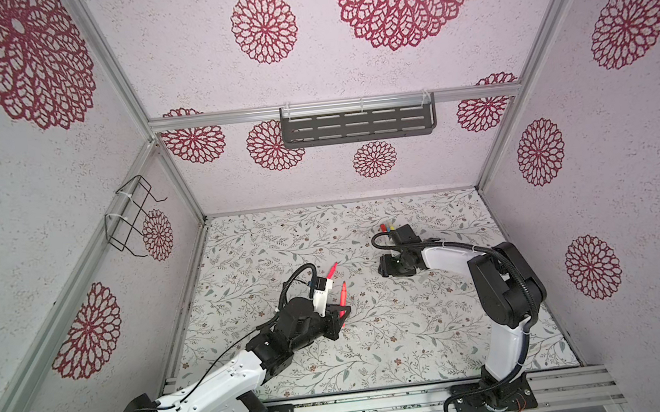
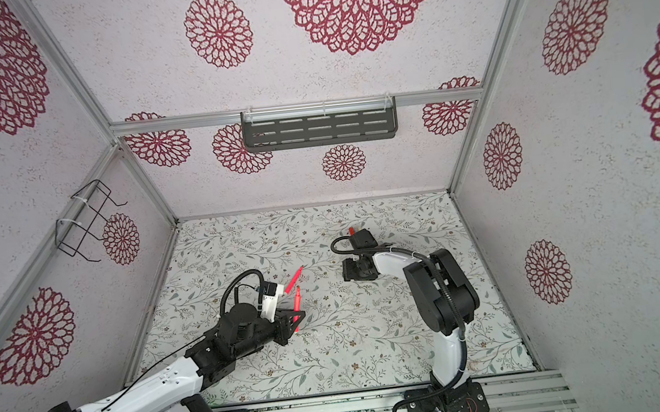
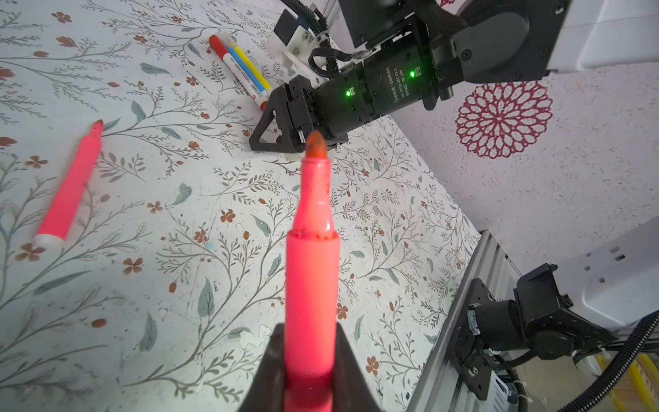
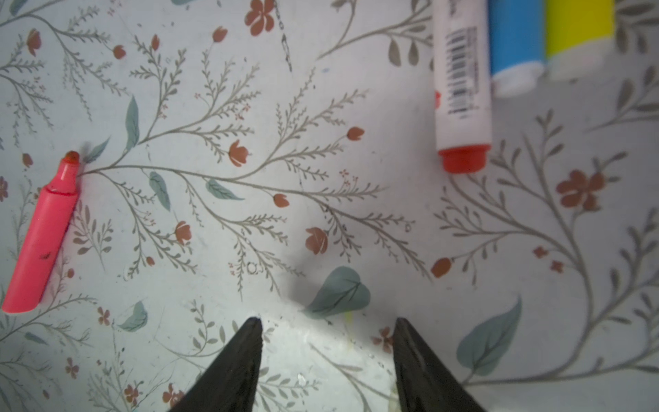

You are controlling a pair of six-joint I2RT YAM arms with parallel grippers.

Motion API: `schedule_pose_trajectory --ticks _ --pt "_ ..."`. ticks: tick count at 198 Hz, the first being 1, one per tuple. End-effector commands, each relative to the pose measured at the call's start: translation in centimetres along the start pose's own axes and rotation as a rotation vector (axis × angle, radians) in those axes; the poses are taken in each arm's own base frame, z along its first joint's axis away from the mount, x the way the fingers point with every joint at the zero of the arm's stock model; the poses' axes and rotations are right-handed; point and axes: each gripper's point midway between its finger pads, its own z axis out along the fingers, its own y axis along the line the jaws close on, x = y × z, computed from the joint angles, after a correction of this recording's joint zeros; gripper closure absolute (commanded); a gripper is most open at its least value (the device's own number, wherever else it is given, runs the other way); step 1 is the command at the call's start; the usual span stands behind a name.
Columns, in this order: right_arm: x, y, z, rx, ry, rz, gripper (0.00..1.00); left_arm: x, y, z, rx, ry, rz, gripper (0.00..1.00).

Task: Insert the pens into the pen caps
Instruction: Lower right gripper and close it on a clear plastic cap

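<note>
The left gripper (image 3: 309, 356) grips one pinkish-red pen (image 3: 312, 271), tip pointing outward. The right gripper (image 4: 326, 331) stands half open, empty, over the counter (image 4: 249, 107), near the white pen (image 4: 461, 89), blue pen (image 4: 515, 42) and yellow pen (image 4: 577, 28). The second pinkish-red pen (image 4: 42, 235) lies apart.

The table (image 1: 397, 346) is pale grey with a print of grey-green leafy sprigs and small rust-brown flowers; the walls (image 1: 322, 70) are speckled off-white with dark red lace rosettes. The held pen (image 3: 312, 271) and the loose pen (image 3: 69, 189) are pinkish-red with darker tips, the loose one white-ended; the white pen (image 4: 461, 82) has a black barcode and red ends, and the blue pen (image 4: 515, 39) and yellow pen (image 4: 577, 28) are white-ended. The left gripper (image 3: 309, 326) and right gripper (image 4: 326, 331) are black, the shelf (image 1: 357, 124) dark grey.
</note>
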Motion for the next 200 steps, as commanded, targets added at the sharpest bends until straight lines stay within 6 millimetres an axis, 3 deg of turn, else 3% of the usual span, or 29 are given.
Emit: schedule_pose_trajectory --ticks 1,39,63,140,166,200 --pt "2.8 -1.0 -0.8 0.058 0.035 0.015 0.40 0.4 0.0 -0.3 -0.001 -0.002 0.010 1.00" --pt "4.9 -0.6 -2.1 0.078 0.017 -0.004 0.40 0.2 0.0 -0.5 0.001 -0.010 0.009 1.00" --pt "5.3 -1.5 -3.0 0.114 0.005 -0.001 0.40 0.1 -0.2 -0.5 0.007 -0.010 0.004 1.00" --pt "2.3 -1.4 -7.1 0.159 -0.126 0.015 0.40 0.1 -0.2 -0.6 0.006 -0.015 0.000 1.00" --pt "1.7 -2.3 -7.1 0.220 -0.125 0.026 0.40 0.1 -0.2 -0.6 0.007 -0.014 0.000 1.00" --pt "1.4 -3.7 -5.5 0.289 -0.072 0.020 0.46 0.1 -0.2 -0.7 0.009 -0.015 -0.001 1.00"
